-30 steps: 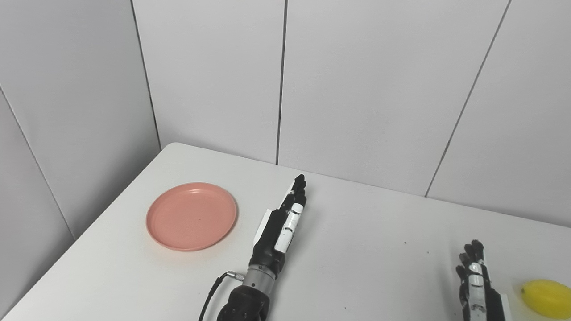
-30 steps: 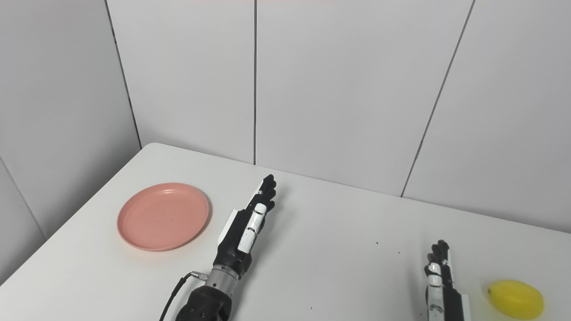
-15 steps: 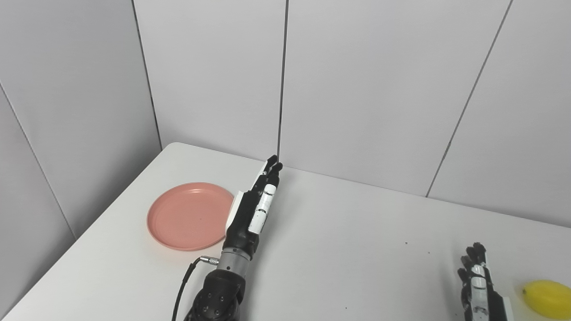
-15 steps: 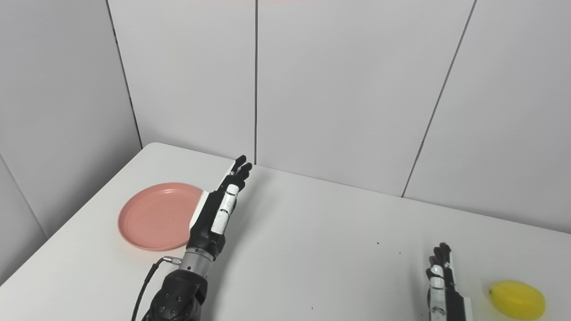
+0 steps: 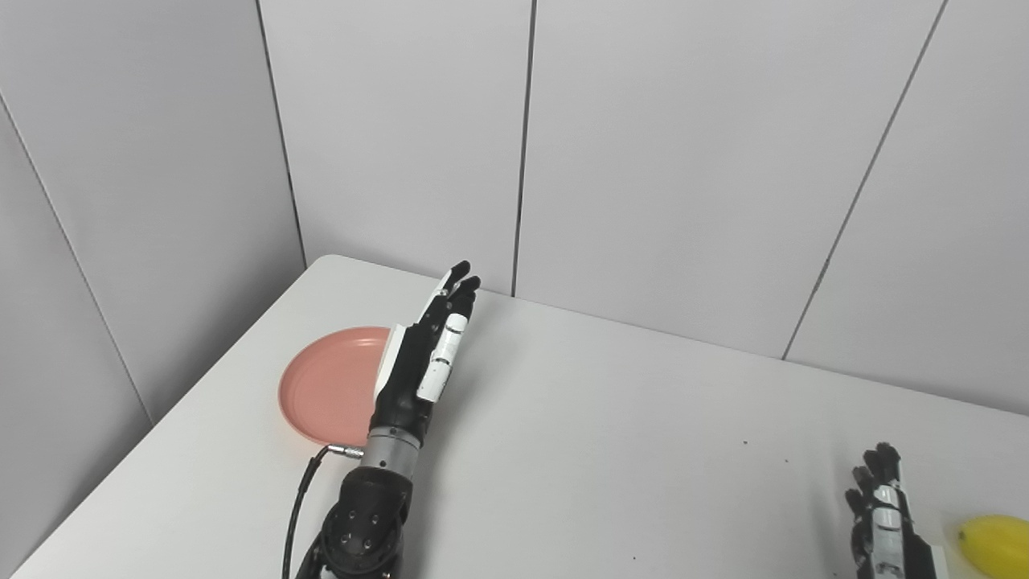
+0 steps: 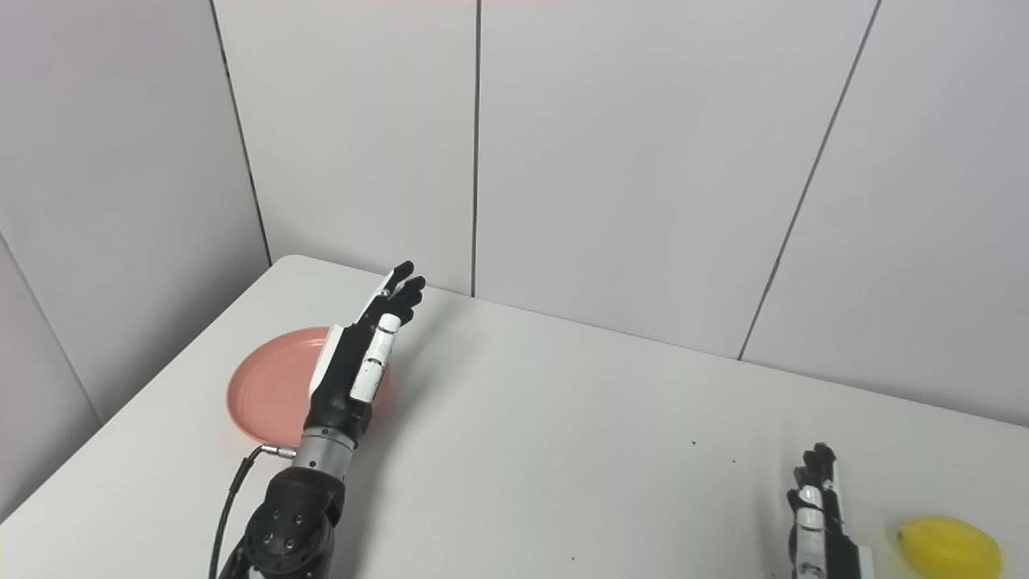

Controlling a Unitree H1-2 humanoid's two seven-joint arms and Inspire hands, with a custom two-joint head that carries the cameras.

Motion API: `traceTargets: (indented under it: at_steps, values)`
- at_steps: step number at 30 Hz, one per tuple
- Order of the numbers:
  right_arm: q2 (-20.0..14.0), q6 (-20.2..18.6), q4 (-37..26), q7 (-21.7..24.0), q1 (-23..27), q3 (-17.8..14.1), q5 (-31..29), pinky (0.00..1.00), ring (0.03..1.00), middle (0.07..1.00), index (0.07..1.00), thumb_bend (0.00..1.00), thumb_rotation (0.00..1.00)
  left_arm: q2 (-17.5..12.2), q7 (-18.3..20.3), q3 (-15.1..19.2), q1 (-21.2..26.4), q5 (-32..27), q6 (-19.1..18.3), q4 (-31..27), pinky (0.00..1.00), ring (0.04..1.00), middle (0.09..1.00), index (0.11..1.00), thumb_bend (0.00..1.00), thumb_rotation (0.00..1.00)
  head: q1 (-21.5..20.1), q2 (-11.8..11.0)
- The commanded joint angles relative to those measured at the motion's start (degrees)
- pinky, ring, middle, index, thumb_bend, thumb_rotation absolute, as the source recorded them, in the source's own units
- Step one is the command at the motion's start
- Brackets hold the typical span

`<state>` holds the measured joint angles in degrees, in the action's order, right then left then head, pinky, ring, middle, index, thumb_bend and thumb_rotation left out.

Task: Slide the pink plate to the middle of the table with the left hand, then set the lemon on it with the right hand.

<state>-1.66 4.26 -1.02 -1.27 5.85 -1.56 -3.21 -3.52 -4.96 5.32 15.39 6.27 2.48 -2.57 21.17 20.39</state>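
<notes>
left hand (image 5: 422,362): open, fingers straight, raised over pink plate (image 5: 330,386) right side
right hand (image 6: 816,515): open, empty, beside lemon (image 6: 949,547)

White bench (image 5: 611,434), rounded far left corner tucked against pale grey wall panels (image 5: 683,161) split by dark vertical seams. Few tiny dark specks (image 5: 744,441) scattered toward the near right edge of the bench.
</notes>
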Motion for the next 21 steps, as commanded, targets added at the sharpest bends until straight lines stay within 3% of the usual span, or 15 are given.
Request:
traceTargets:
  at_steps: [1,10,18,21]
  values:
    - [-0.5,-1.3,-2.9,0.4,0.9,-0.2,0.1,1.00,1.000,0.998,0.998,0.33,1.00,-1.0,-1.1,0.4,2.2,1.2,-0.1,-1.8,0.93,0.911,0.899,0.896,0.59,1.00,0.0,0.1]
    - [-2.1,-2.5,-3.2,1.8,1.4,-0.4,-1.1,1.00,1.000,1.000,1.000,0.33,1.00,-0.9,-3.0,0.5,2.5,3.9,-0.6,-1.1,0.93,0.912,0.900,0.895,0.59,1.00,4.6,-1.4]
    - [-2.9,-1.9,-2.2,1.9,2.0,-0.5,-1.0,1.00,1.000,1.000,1.000,0.43,1.00,-1.4,-4.7,2.1,2.2,5.0,-1.6,-1.7,0.98,0.923,0.906,0.895,0.60,1.00,7.2,-1.9]
    - [-3.3,-1.7,-1.6,2.1,2.2,-0.6,-1.3,1.00,1.000,1.000,1.000,0.45,1.00,-1.8,-5.4,3.4,2.3,4.5,-0.1,-0.9,0.96,0.928,0.911,0.898,0.58,1.00,7.8,-2.1]
